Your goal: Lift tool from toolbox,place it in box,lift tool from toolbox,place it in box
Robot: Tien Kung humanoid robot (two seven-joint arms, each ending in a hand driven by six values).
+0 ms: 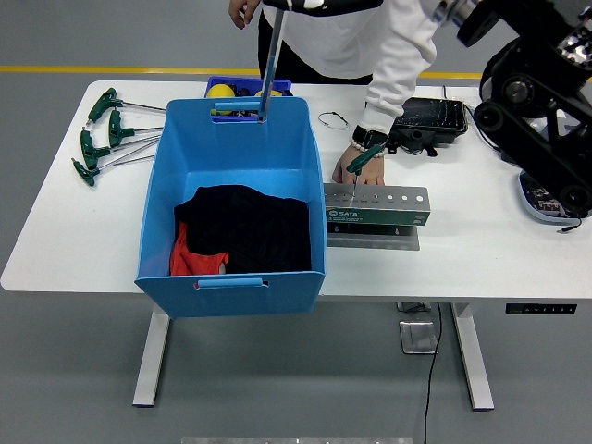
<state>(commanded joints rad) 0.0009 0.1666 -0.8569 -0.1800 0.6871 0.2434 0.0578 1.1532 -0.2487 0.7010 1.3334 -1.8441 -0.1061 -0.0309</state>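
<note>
My right arm (536,102) reaches in from the upper right, and its hand (319,5) shows only at the top edge, shut on a long T-handle wrench. The wrench's shaft (269,65) hangs down, its tip over the far rim of the blue box (231,291). Black and red cloth (242,231) lies in the box. Right of the box stands the grey tool holder (379,208). A person's hand (359,170) rests at the holder's back on a green-handled wrench (366,154) standing in it. My left arm is out of sight.
Several green T-handle wrenches (100,134) lie at the table's far left. A small blue tray with a yellow ball (222,90) sits behind the box. A black case (427,116), a plastic bag (509,92) and a grey dish of parts (536,202) occupy the right.
</note>
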